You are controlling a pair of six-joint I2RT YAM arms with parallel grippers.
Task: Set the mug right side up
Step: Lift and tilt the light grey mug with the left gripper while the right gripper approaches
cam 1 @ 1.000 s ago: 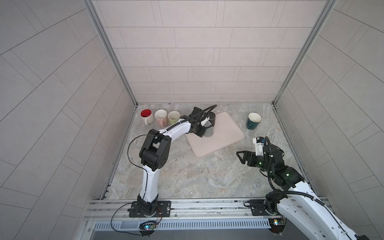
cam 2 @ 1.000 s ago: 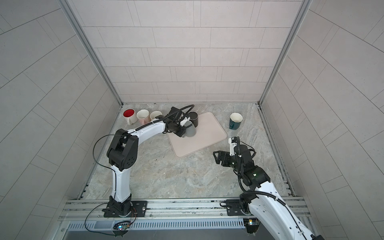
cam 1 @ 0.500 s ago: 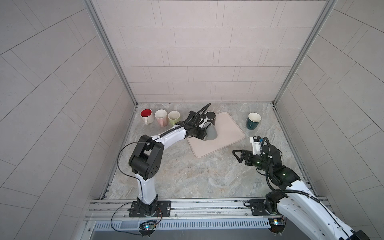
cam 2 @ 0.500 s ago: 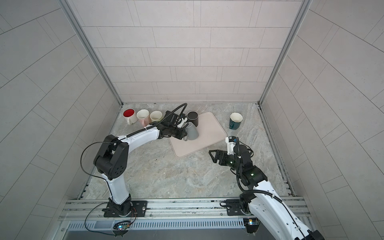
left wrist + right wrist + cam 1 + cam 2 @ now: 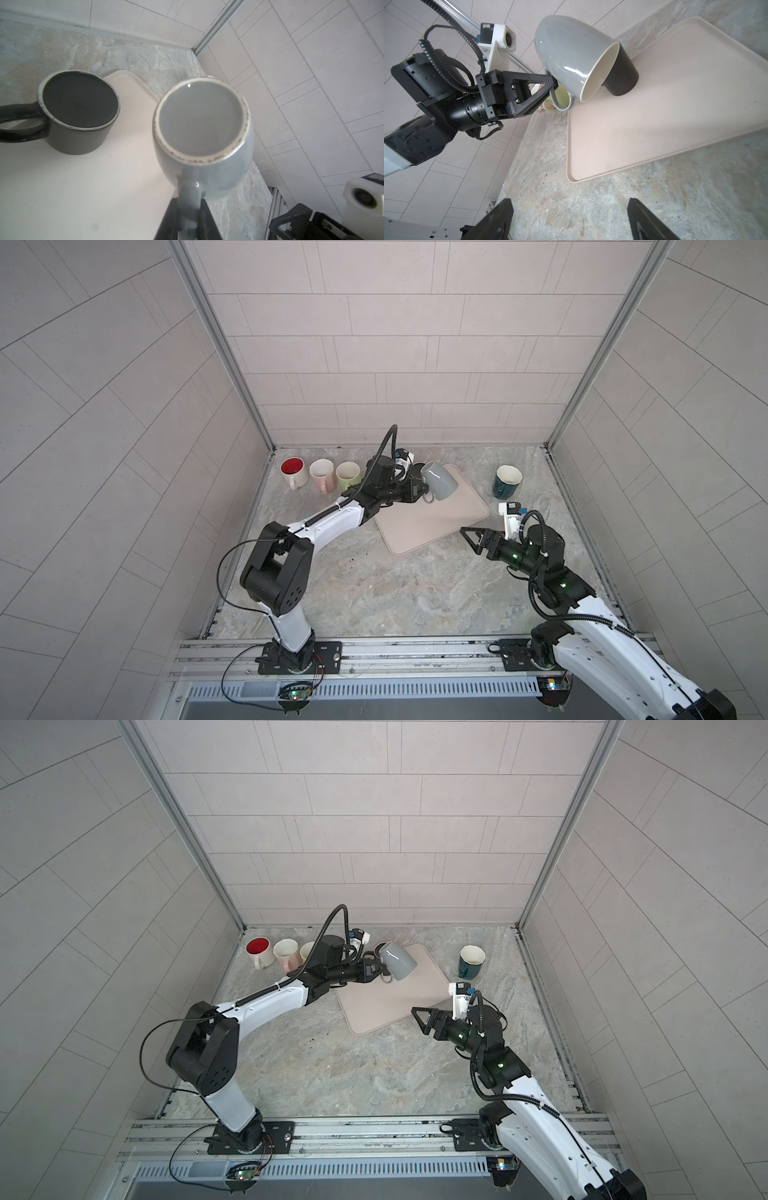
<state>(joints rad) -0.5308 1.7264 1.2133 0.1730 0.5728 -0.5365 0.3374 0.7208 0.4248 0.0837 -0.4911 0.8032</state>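
A marbled tabletop [image 5: 374, 593] is enclosed by tiled walls, and a beige tray [image 5: 436, 526] is laid on it toward the back, set at an angle. The left gripper [image 5: 422, 491] is stretched over the tray's far left corner and is clamped tight on the handle of the grey mug [image 5: 441, 485]. This grip is seen clearly in the right wrist view, where the fingertips [image 5: 554, 83] are pinched on the handle's loop. The grey mug is held tilted above the tray's far side, its base turned up and toward the left arm and its cream-lined mouth slanted down at the tray; it appears to be lifted clear of the surface. A dark mug [image 5: 81, 116] is stood upside down on the tray just behind it. The right gripper [image 5: 469, 536] is hung low over the tabletop near the tray's front right edge, jaws spread wide, nothing between them. A teal mug [image 5: 507, 481] is placed upright to the right of the tray, and a red mug [image 5: 293, 470], a pink mug [image 5: 322, 475] and a green mug [image 5: 348, 475] are lined upright at the back left.
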